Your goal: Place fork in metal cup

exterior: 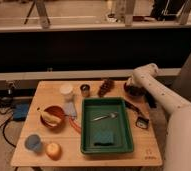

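The fork lies flat in the green tray, in its upper half, tines toward the right. The metal cup stands upright behind the tray's far left corner, next to the white cup. My white arm comes in from the right, and the gripper hangs at the table's far right, over a dark round object. It is to the right of the tray and apart from the fork and the cup.
A blue sponge lies in the tray's near half. A brown bowl holding a banana, a red-handled utensil, a blue cup and an orange fruit sit left of the tray. A black-handled tool lies right of it. A brown cluster sits behind it.
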Available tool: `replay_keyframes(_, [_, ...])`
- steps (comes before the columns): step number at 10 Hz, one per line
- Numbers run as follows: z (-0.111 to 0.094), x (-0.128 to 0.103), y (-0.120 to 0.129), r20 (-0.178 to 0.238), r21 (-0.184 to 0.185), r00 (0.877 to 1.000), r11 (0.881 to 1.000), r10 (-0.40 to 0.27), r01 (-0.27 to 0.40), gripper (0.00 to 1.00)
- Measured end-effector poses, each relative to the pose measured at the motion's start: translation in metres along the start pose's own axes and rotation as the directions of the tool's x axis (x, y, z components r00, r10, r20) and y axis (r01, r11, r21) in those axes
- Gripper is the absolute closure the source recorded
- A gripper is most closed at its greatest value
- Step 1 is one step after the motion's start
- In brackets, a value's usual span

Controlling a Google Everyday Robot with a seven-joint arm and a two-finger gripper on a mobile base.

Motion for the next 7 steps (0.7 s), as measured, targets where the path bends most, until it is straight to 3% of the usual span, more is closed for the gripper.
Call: replay_keyframes(7, [0.012, -0.002, 0.008, 0.019, -0.008, 0.999, 1.000, 0.027, -0.027, 0.41])
